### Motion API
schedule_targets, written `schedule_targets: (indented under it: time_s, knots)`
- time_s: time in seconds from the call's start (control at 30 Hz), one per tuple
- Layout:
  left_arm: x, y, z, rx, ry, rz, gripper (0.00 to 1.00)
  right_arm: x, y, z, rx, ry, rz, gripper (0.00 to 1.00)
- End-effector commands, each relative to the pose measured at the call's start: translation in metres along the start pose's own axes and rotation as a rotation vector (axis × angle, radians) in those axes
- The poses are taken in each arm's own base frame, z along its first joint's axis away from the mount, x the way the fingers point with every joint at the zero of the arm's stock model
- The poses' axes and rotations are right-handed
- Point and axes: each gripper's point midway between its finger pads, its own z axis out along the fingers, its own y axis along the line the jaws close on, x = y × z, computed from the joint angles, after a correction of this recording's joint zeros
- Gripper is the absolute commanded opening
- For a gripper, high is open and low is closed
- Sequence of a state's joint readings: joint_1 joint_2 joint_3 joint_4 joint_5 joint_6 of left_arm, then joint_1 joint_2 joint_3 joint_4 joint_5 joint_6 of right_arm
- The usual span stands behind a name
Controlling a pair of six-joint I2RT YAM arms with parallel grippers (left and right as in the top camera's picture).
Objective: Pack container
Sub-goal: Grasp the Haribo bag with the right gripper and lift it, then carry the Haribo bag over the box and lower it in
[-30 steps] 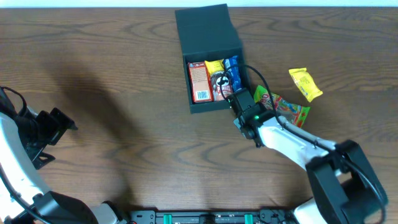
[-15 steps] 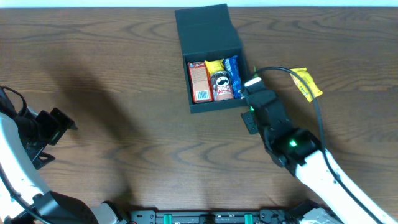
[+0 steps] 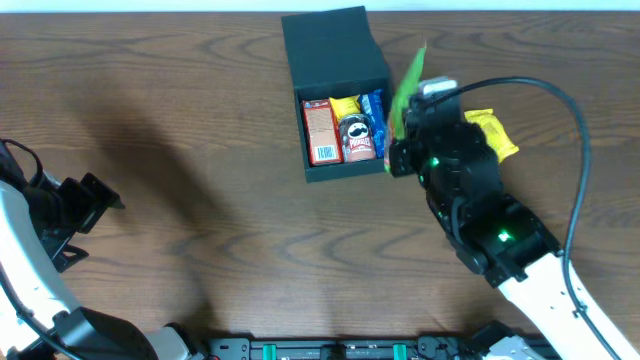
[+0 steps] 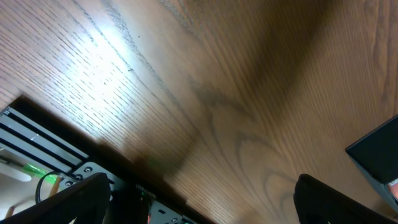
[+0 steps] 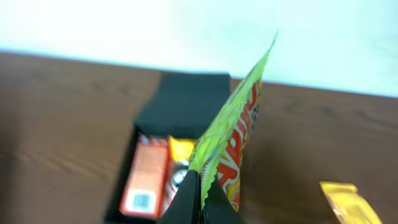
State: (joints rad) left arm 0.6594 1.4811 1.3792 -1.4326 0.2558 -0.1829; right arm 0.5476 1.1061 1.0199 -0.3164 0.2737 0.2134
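Both fingers [image 5: 184, 202] of the right end effector [image 5: 200, 202] are pressed together on the bottom edge of a green-and-red snack bag [image 5: 233, 124]. The bag stands upright and edge-on in the right wrist view, clear of the counter [image 3: 180, 120]. A pinch on one edge lets the bag hang flat and thin, which should help it slide into a narrow gap.

The container [image 3: 347, 171] sits in the upper middle of the overhead frame, just left of the held bag, with its flap lid [image 3: 333, 50] folded back toward the top edge. The mouth is therefore open from above.

Inside, a red-and-white carton [image 3: 322, 132] fills the left part. A round snack can [image 3: 356, 138] lies beside it, a small yellow packet [image 3: 346, 106] sits behind it, and a blue packet [image 3: 375, 115] stands against the right wall. Little free room shows, so the bag will probably have to go on top or be wedged along a wall. The can and the blue packet are the likeliest things to catch it.

Another yellow packet [image 3: 492, 133] lies on the counter to the right, partly under the arm, not yet packed.

At the far left of the overhead frame the left end effector [image 4: 200, 196] is spread wide with nothing between its fingers, well apart from the container.
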Motion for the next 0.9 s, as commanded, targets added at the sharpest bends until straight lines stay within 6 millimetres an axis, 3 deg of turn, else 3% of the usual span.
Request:
schedule_targets:
  time_s: [0.0,0.17,0.37,0.5,0.73,0.87]
  knots:
    - [-0.002,0.001,-0.004,-0.001,-0.013,-0.001,0.95,0.0,0.011,0.006,-0.037,0.014,0.113,0.01]
    - [-0.001,0.001,-0.004,-0.001,-0.013,-0.001,0.95,0.029,0.026,0.032,-0.048,0.112,0.208,0.02]
    - [-0.002,0.001,-0.004,-0.001,-0.013,-0.001,0.95,0.046,0.057,0.056,-0.081,0.146,0.395,0.02]
    - [-0.001,0.001,-0.004,-0.001,-0.013,-0.001,0.95,0.059,0.062,0.069,-0.04,0.162,0.497,0.02]
    - [-0.002,0.001,-0.004,-0.001,-0.013,-0.001,0.95,0.071,0.063,0.097,0.004,0.138,0.519,0.02]
    - [-0.001,0.0,-0.004,-0.001,-0.013,-0.001,0.95,0.071,0.07,0.114,-0.009,0.103,0.69,0.01]
